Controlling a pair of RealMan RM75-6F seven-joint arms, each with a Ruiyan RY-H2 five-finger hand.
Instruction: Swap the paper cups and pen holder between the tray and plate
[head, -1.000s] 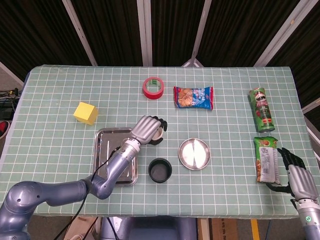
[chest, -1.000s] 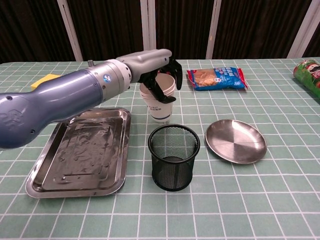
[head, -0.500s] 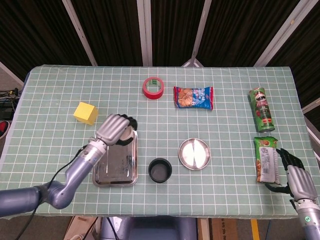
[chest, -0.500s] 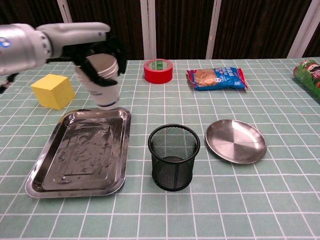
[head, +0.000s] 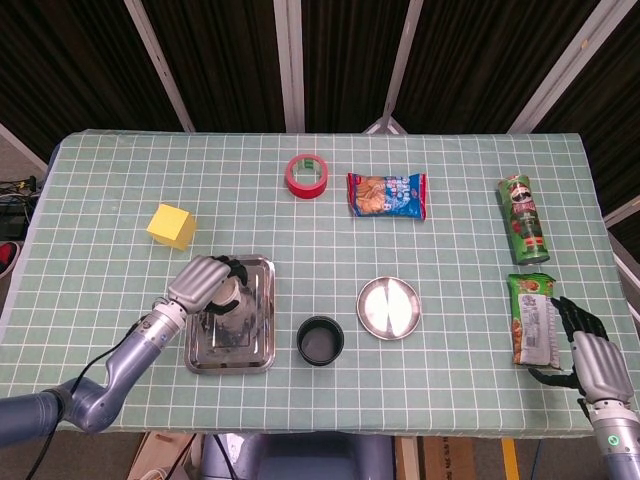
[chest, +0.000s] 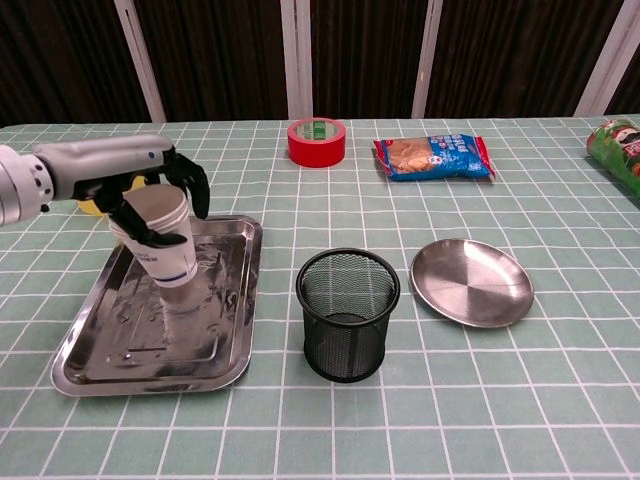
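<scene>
In the last second I have swung my left hand (chest: 150, 200) away from the middle of the table, where the paper cups (chest: 160, 242) hung between the tape and the pen holder, over to the metal tray (chest: 230, 330). My fingers are wrapped around the rim of the stack from above, and it hangs slightly tilted over the tray's middle; from the chest view I cannot tell whether its base touches the metal yet. I judge the cups' half of the swap is nearly done: it needs only a set-down and a letting go.

The black mesh pen holder (chest: 348, 312) stands on the cloth between tray and round plate (chest: 472, 281), on neither. The plate lies bare at three o'clock of the holder.

My right hand (head: 590, 358) sits at the table's near right corner, fingers loosely spread beside a green snack bag (head: 531, 318), holding nothing.

On writing: the cups carry small dark print too fine to read. The green can (head: 524, 218) at the right edge looks like a Pringles tube, though its lettering is illegible. The blue snack packet (chest: 433, 157) and red tape roll (chest: 317, 141) show no readable words.
</scene>
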